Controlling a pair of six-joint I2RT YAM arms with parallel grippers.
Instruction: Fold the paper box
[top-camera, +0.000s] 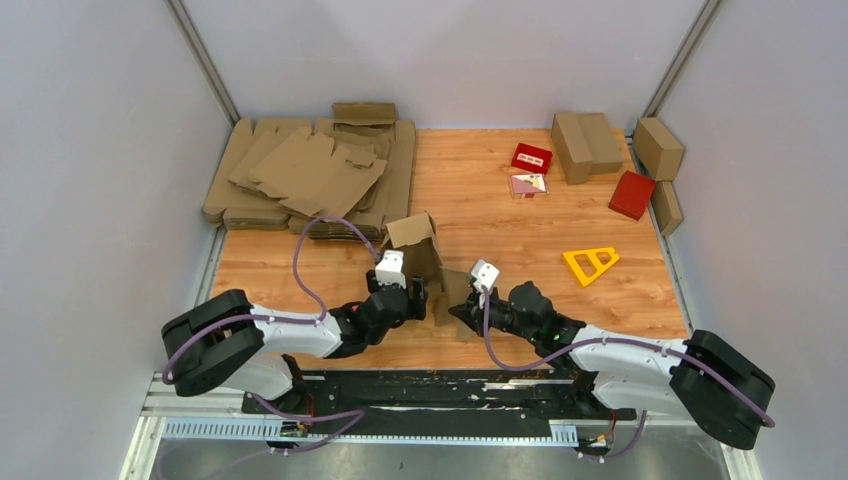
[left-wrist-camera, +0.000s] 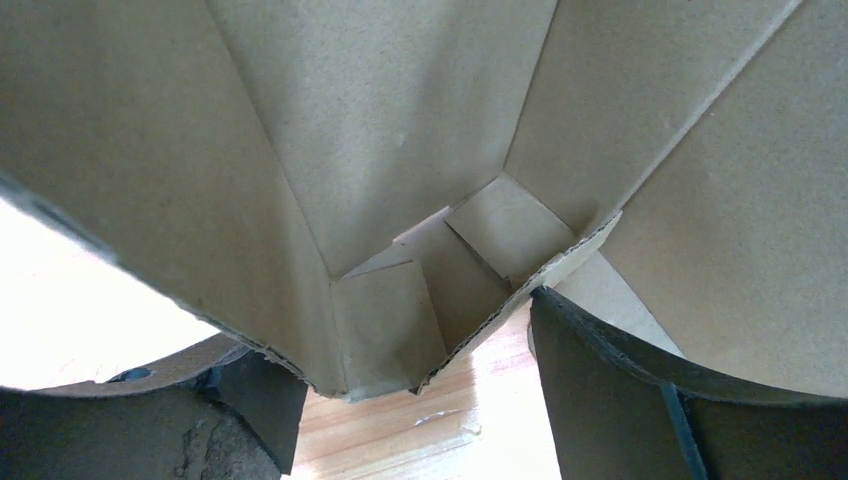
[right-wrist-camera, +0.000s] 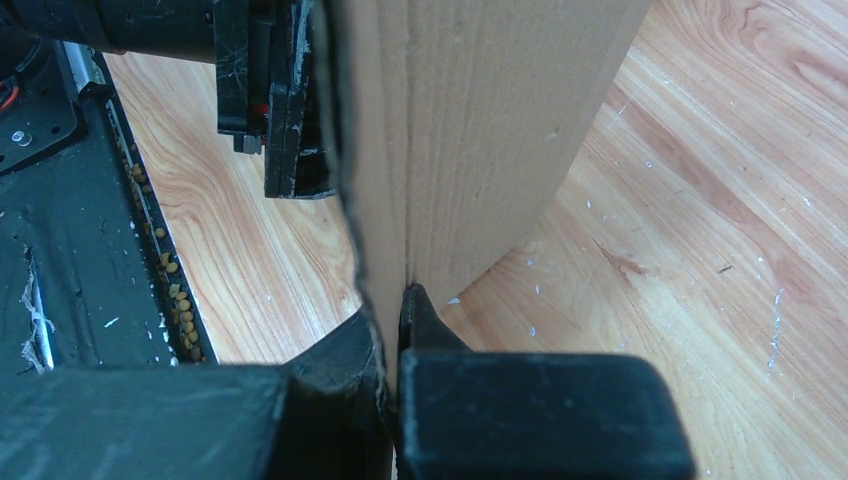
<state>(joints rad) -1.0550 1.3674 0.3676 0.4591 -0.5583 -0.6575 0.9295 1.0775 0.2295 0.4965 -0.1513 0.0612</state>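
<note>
Now | your left gripper (left-wrist-camera: 400, 345): fingers spread, straddling the lower corner of the paper box (left-wrist-camera: 400, 120) | your right gripper (right-wrist-camera: 395, 300): pinching the box's panel edge | box: upright between both grippers, flaps open.

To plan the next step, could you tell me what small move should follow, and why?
Probably the left gripper should move in and close on the end flaps of the paper box, while the right gripper holds the wall still: the inner end flaps look only loosely overlapped, not flat.
</note>
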